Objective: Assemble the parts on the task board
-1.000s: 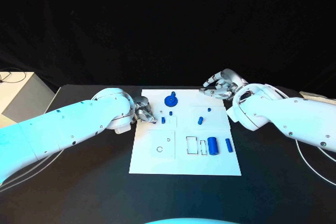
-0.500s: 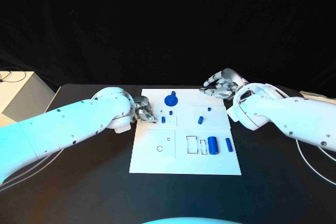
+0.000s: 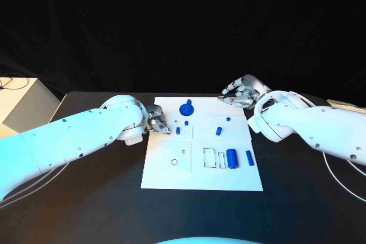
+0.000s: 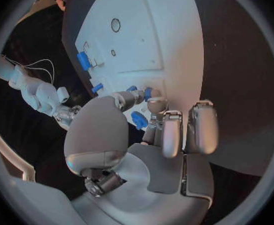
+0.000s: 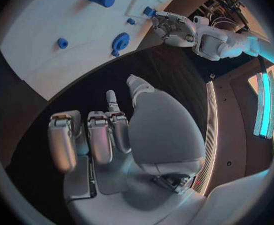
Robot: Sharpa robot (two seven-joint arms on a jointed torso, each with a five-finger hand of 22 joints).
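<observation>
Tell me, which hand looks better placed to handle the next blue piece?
Probably the left hand: its fingers are at a small blue part on the task board. The right hand is curled beyond the board's far corner.

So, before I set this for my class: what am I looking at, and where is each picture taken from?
It is a robot with two white arms, each ending in a silver hand. The square picture looks down from its head. The two round ones come from cameras at its wrists, behind each hand.

On the black table lies a white board with blue pieces to assemble, among them a gear and a cylinder.

The left hand has its fingertips at a small part near the board's left edge; whether it grips it is unclear. The right hand is by the far right corner, fingers curled, holding nothing.
</observation>
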